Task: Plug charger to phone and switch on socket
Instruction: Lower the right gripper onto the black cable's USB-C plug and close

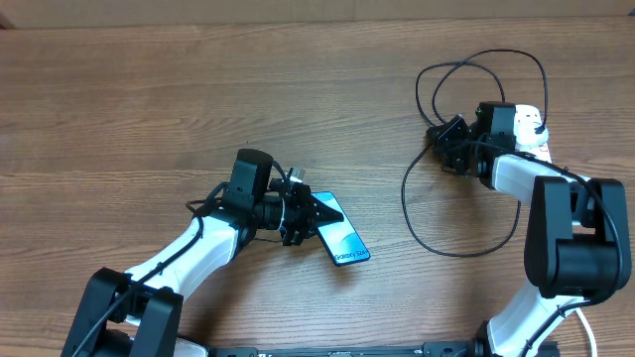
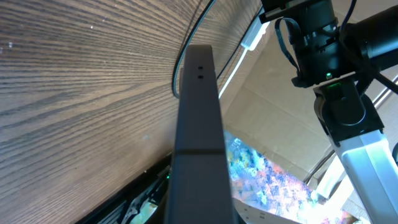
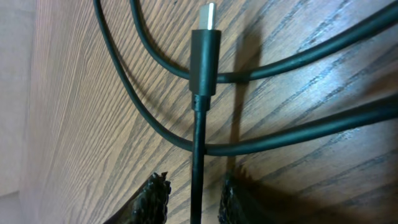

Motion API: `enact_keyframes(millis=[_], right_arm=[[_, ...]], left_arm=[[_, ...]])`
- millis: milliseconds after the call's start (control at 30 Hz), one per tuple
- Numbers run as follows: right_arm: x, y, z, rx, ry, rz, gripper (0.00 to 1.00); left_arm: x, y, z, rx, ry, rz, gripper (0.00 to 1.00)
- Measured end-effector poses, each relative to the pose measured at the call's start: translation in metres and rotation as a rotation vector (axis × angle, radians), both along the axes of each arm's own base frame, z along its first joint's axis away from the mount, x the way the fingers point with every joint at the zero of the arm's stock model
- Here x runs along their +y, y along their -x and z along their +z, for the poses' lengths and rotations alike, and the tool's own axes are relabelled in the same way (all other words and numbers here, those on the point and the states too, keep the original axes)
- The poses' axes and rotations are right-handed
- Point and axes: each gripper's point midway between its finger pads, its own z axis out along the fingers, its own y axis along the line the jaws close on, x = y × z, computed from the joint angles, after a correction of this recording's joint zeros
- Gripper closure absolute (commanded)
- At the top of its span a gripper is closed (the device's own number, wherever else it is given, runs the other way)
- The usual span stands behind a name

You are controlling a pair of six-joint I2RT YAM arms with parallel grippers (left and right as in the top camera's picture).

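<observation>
Left jaws grip the phone; right jaws straddle the charger

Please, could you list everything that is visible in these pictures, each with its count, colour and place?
slim rectangular smartphone: one, black edges, light blue screen, table centre, held by the left gripper.
thin charger cable: one, black, looped on the table's right side.
small connector tip: one, black with metal end, on that cable.
elongated power strip: one, white, far right, partly hidden by the right arm.
wooden table: one, brown.
left gripper: one, black, shut on the smartphone.
right gripper: one, black, fingers either side of the cable.
</observation>
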Motion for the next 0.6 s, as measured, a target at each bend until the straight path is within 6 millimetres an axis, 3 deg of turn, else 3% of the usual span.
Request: enact_keyframes(millis=[300,600], right_arm=[[-0.001,-0.007,-0.001,-0.028,0.009,-0.004,0.77],[-0.005,-0.014,0.004,-0.068,0.026,-0.013,0.75]], left_arm=[[0.000,-0.001,-0.001,-0.001,-0.004,0.003,0.96],[0.000,-0.001,-0.001,-0.002,-0.006,0.005,0.96]])
